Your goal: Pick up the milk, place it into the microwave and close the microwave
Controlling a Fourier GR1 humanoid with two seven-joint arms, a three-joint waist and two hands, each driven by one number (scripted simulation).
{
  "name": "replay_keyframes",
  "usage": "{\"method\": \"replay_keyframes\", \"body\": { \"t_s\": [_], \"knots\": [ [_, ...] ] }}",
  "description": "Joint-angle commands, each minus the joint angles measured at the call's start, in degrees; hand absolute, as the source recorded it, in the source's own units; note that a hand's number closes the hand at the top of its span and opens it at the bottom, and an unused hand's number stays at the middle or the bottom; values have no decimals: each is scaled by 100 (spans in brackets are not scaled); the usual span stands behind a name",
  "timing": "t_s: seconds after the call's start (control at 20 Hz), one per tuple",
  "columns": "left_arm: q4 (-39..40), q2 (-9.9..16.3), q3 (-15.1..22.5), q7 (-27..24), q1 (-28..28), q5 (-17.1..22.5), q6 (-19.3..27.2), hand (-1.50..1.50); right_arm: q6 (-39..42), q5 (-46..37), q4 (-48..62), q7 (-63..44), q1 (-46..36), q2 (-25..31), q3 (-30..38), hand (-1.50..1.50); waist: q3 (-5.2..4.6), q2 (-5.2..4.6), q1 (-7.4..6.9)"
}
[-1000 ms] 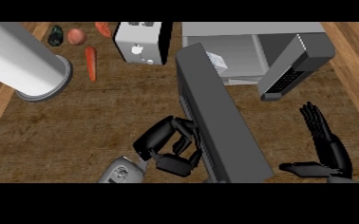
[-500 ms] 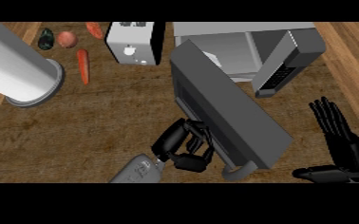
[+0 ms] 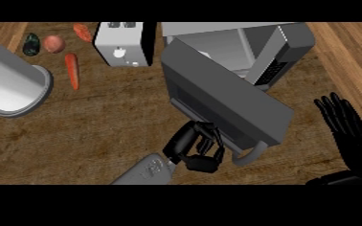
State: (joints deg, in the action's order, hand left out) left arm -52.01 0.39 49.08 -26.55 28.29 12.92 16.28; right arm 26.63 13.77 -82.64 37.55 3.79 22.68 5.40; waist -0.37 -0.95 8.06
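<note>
The grey microwave (image 3: 283,52) stands at the back right with its door (image 3: 226,100) partly swung open across the front. A small white patch inside the cavity (image 3: 206,54) may be the milk; the door hides most of the interior. My left hand (image 3: 194,147) is at the door's near lower edge, fingers curled against its outer face, next to the door handle (image 3: 247,157). My right hand (image 3: 342,122) rests open at the right edge, fingers up, apart from the microwave.
A white toaster (image 3: 124,43) stands left of the microwave. A tall white cylinder on a round grey base stands at the left edge. Two carrots (image 3: 71,71), a reddish round vegetable (image 3: 53,43) and a dark one (image 3: 31,44) lie at the back left.
The door has swung from nearly edge-on towards the microwave's front, and my left hand has moved right with it. The right hand has drifted slightly right.
</note>
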Motion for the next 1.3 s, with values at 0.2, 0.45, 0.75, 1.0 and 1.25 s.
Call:
{"method": "replay_keyframes", "body": {
  "t_s": [0.2, 0.45, 0.75, 1.0, 1.25],
  "knots": [
    [-192, -37, 352, -171, 540, 1063, 757, 150, 583, 463, -656, -400, -46, 329, -172, -150, -11, -58, 317],
    [-253, -37, 160, -347, 785, 1651, 1444, 150, 521, 546, -823, -680, -248, 587, -62, -150, -12, -92, 374],
    [-118, -38, 106, -221, 1237, 2221, 2049, -150, 555, 908, -810, -859, -574, 879, 289, -150, 3, -151, 541],
    [244, -39, -7, -1, 1683, 2629, 2238, -150, 465, 754, -882, -821, -907, 1164, 515, -150, 15, -225, 645],
    [173, -39, -230, -84, 1838, 3056, 2611, -150, -13, -144, -1208, -649, -1243, 1710, 870, 150, -8, -244, 821]
  ]
}}
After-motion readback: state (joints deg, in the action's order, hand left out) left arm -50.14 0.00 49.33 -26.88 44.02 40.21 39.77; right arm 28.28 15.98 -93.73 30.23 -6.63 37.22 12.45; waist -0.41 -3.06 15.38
